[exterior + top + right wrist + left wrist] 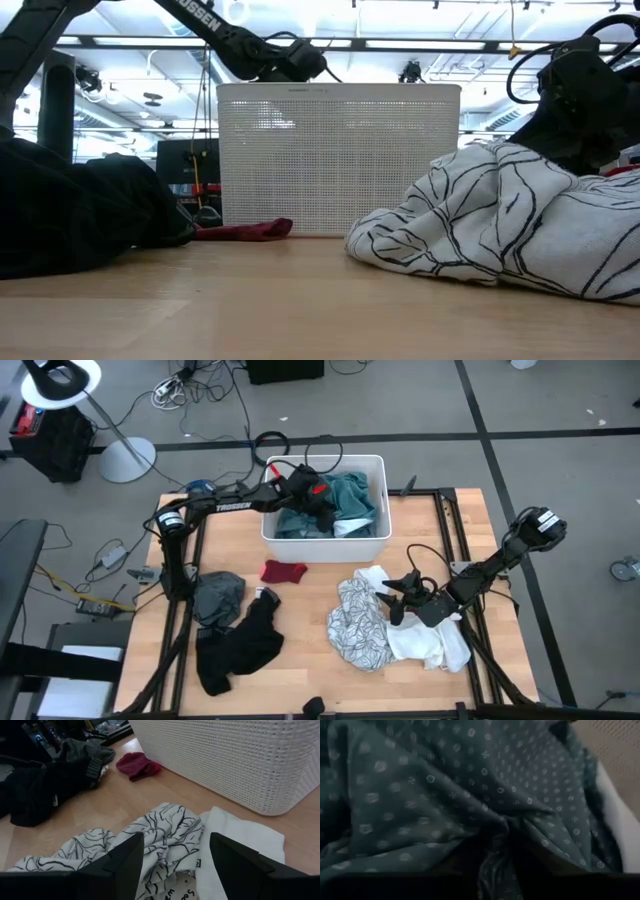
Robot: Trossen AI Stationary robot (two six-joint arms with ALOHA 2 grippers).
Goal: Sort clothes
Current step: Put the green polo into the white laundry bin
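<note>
Left gripper [318, 500] down in white bin [375, 465], pressed on teal dotted shirt [445, 795]; can't tell if jaws releasing or gripping. Right gripper [172, 862] part open, empty, over white line-print garment [358, 622] w/ plain white piece [435, 645] beside. We judge fabric soft, light, floppy; pinch raised fold, not flat area. Red piece [284, 571], grey [218, 596] + black clothes [240, 645] on table near bin.

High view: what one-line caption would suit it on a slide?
Left gripper over teal clothes in the white bin; right gripper, fingers open, above the white-patterned garment.
</note>
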